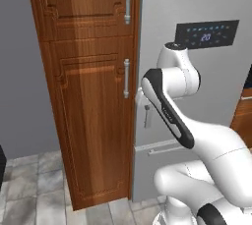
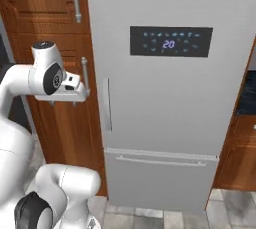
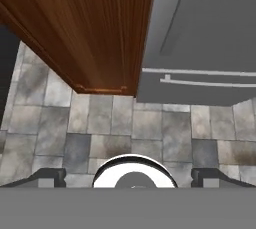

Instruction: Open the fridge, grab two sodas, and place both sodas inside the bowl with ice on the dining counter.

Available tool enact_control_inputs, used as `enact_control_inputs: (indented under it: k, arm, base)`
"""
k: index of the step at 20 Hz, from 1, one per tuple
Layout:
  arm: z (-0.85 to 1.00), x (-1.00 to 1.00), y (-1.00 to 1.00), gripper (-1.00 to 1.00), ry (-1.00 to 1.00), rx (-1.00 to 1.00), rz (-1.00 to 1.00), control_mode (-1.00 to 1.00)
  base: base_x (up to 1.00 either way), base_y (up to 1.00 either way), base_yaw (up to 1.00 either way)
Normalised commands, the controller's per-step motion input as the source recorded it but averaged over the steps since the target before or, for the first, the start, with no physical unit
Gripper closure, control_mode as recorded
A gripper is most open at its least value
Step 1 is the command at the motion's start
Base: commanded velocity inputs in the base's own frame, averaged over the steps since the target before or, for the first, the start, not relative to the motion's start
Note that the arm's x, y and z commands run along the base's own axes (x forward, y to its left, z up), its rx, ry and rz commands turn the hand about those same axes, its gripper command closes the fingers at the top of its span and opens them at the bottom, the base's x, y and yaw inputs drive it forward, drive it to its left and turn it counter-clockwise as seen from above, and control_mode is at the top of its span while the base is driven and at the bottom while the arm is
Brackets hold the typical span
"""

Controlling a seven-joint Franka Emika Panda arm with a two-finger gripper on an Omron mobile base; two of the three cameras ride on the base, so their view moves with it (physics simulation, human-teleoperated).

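From behind on the left, the fridge (image 1: 197,91) stands shut beside the wooden cabinet (image 1: 93,96), the arm raised in front of its slim handle (image 1: 146,116), presumably lining up to pull. From the right, the fingers (image 2: 64,103) hang just left of that handle, pointing down. The hand camera looks at floor tiles (image 3: 125,128); the tips sit wide apart, holding nothing.
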Motion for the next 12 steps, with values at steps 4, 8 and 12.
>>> enact_control_inputs:
  k: [4,8,12]
  arm:
    - [0.00,0.00,0.00,-1.00,0.00,0.00,0.00,1.00]
    - [0.00,0.00,0.00,-1.00,0.00,0.00,0.00,1.00]
    - [0.00,0.00,0.00,-1.00,0.00,0.00,0.00,1.00]
  base:
    - [-0.05,0.63,-0.37]
    - [0.00,0.62,-0.35]
    - [0.00,0.30,-0.29]
